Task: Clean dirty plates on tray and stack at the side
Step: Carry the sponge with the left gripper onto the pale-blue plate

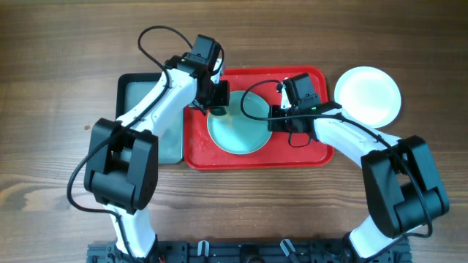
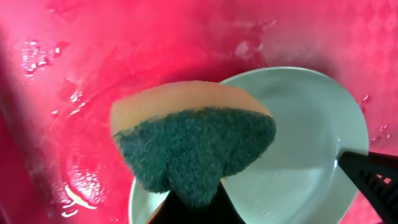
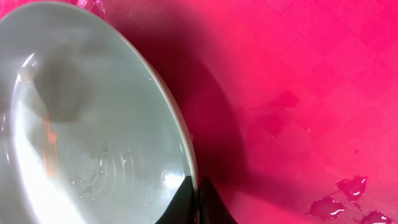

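Observation:
A pale aqua plate [image 1: 238,128] lies on the red tray [image 1: 307,150], tilted up at its right rim. My right gripper [image 1: 279,119] is shut on that rim; the right wrist view shows the plate [image 3: 87,124] pinched between the fingers [image 3: 194,198] above the wet tray [image 3: 298,81]. My left gripper [image 1: 216,98] is shut on a sponge [image 2: 193,140], orange with a dark green scouring face, held at the plate's upper left edge [image 2: 298,143]. A white plate [image 1: 368,95] rests on the table right of the tray. A second aqua plate does not show apart.
A smaller black tray with a grey inside [image 1: 139,98] sits left of the red tray, partly under my left arm. Water drops and smears lie on the red tray [image 2: 74,193]. Wooden table [image 1: 58,58] surrounds everything.

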